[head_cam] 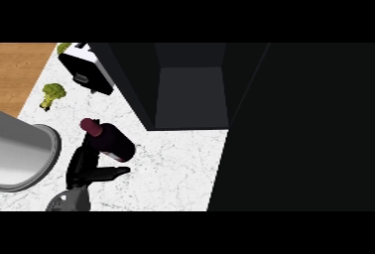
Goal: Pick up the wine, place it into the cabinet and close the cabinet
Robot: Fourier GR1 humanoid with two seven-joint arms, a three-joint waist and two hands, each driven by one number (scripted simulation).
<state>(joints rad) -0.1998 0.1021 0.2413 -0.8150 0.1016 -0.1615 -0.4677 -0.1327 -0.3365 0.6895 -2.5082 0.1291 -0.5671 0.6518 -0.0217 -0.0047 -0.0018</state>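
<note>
The left hand (86,166) reached toward the wine bottle (110,140) lying on the table (176,163), beside the open cabinet (192,94).

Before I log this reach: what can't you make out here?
Head view:
- Left hand near the wine bottle: finger closure unclear, dark on dark.
- Right hand: not in view.
- Cabinet interior: too dark to read.
- Grey round container: cut by left edge.

One wine bottle (110,140), two broccoli florets (51,94), one black toaster (86,69), one open dark cabinet (192,94), one grey round container, one robot hand (86,166), on one marble tabletop (172,173).
</note>
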